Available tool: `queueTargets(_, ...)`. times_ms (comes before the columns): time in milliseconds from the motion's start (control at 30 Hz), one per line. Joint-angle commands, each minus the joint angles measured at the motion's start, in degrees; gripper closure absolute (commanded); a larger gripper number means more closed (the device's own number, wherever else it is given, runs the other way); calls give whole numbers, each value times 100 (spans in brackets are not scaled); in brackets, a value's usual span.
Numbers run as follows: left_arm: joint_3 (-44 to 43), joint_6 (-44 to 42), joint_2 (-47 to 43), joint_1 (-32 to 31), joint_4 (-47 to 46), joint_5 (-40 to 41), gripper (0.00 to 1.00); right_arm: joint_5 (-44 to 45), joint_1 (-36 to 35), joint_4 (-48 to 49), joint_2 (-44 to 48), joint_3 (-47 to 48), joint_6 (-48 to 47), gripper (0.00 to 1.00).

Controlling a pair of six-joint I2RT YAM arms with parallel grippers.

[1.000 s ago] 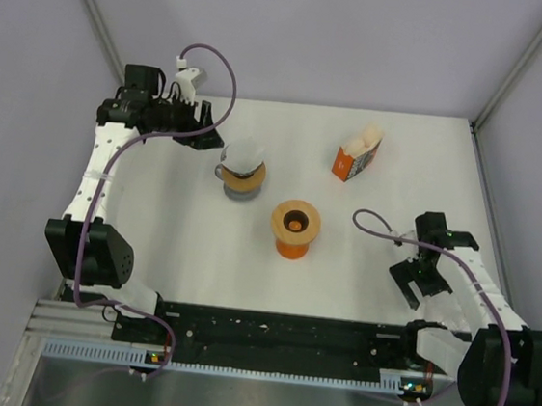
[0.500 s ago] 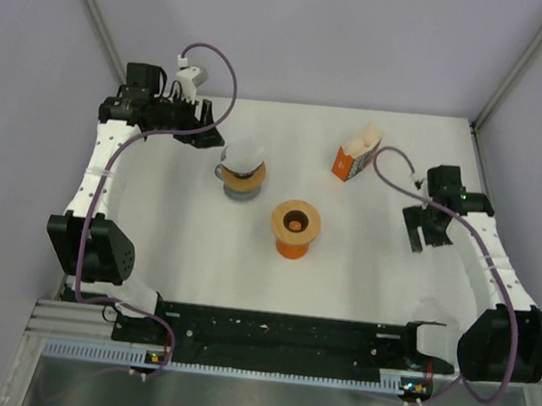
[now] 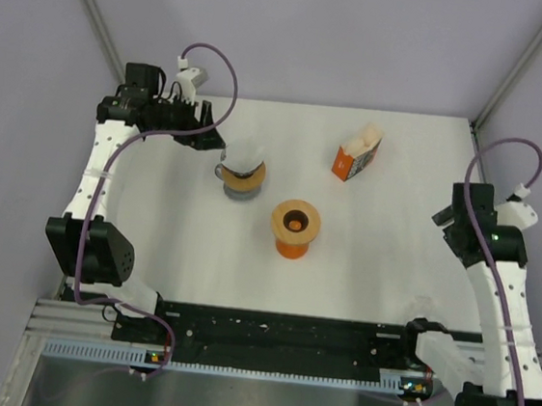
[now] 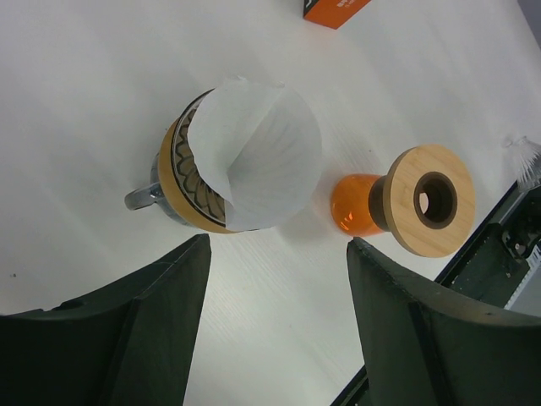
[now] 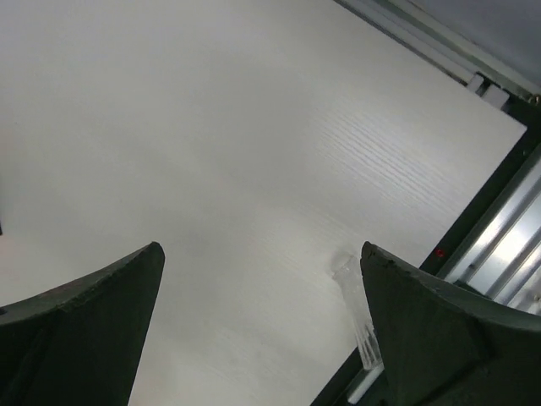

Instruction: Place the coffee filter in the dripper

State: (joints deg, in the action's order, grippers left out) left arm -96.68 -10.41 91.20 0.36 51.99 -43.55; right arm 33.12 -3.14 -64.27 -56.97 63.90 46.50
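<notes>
The white tabletop (image 3: 380,273) fills most of the top view, with grey walls on three sides and a black rail along the lower edge. The left arm (image 3: 99,161) runs up the left side of the frame and bends right at the upper left, a purple cable looping over it. The right arm (image 3: 502,295) stands along the right edge, reaching up to the middle right. The left end effector (image 4: 277,254) is open, and its two dark fingers (image 4: 161,313) stand apart with only bare tabletop between them. The filter lies just beyond the tips, not between them. The right end effector (image 5: 260,254) is spread wide and grips nothing, hanging over bare white surface near the tabletop's edge rail. At the centre of the top view stands an orange stand (image 3: 294,230) with a flat wooden ring on top and a round hole through it. Up and to the left of it, apart from it, sits the dripper (image 3: 242,184), which has a brown collar and a metal handle on its left side. An orange carton (image 3: 355,158) with an open white top stands in the upper middle-right, well apart from both. The white coffee filter (image 4: 262,156) sits in the dripper's mouth, opened into a cone and rising above the collar (image 4: 172,173), tilted toward the orange stand in the left wrist view.
</notes>
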Motion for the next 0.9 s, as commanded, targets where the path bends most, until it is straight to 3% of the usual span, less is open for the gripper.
queueTargets(0,-342,-4,-234,-10,224,-250,29,354,85,-823,607,-368,2361,1)
queueTargets(267,-307,-39,-392,-10,338,-171,29,-104,94,-2194,1021,-633,4226,1)
queueTargets(600,-509,-136,-366,-10,549,-180,29,-491,470,-2195,1109,-1309,5263,1)
queueTargets(867,-518,-119,-366,-10,611,-242,29,-201,735,-2178,917,-1670,5835,1)
